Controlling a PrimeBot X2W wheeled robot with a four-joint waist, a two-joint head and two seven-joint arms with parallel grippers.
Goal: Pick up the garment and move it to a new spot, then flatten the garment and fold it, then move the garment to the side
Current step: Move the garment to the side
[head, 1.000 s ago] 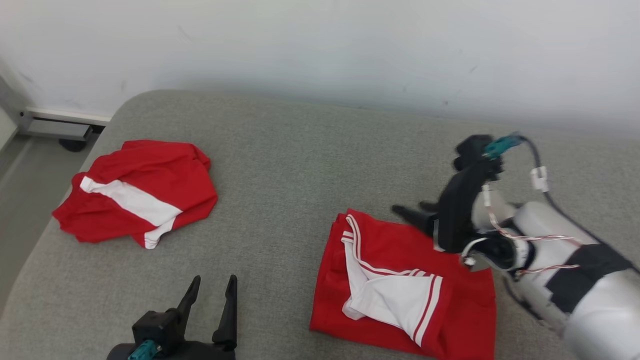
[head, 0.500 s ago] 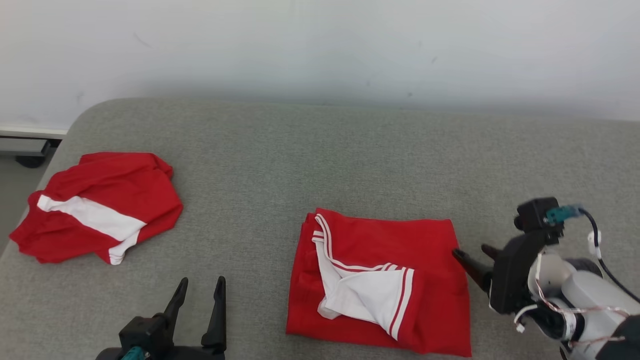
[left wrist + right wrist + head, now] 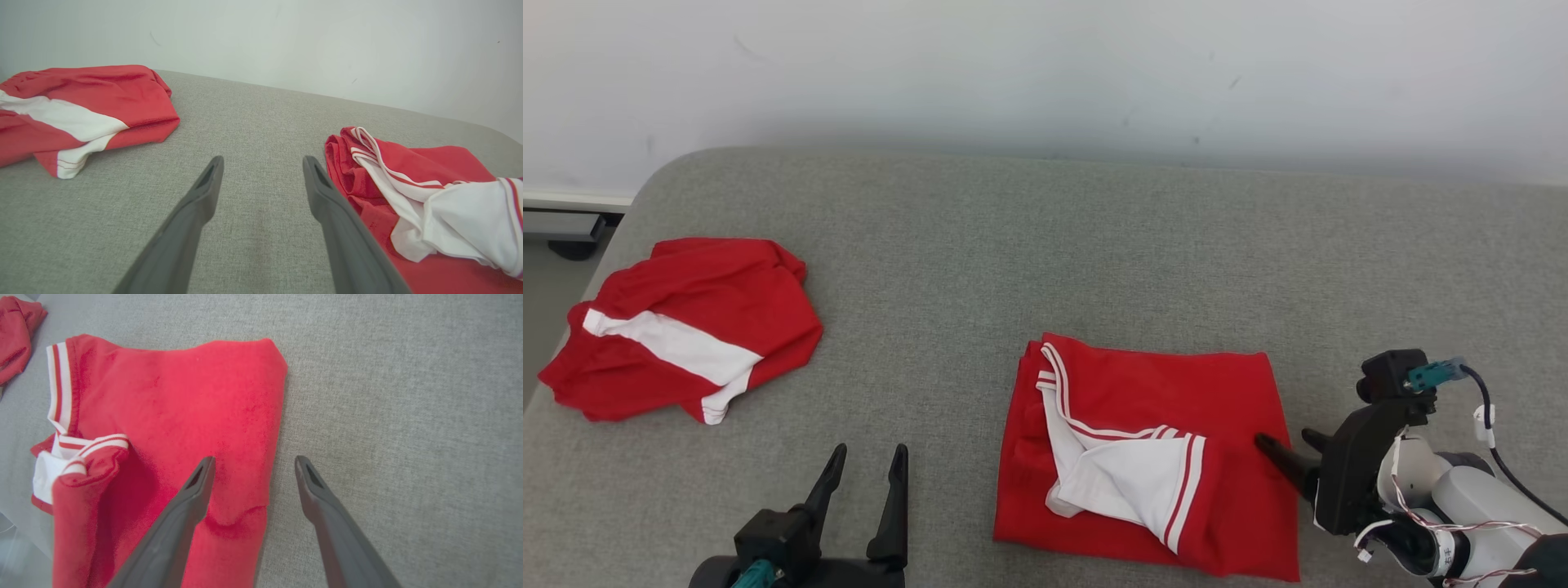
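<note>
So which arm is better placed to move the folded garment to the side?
Right, I'd say. Its open jaws straddle the right edge of the folded garment, one finger over cloth, the other over the grey cushion. The left arm's open jaws sit over bare cushion, apart from it.

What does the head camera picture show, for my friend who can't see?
A folded red and white garment lies on a grey cushion, the open right pincer at its right edge. The open left pincer sits lower left; a crumpled red garment lies far left.
</note>
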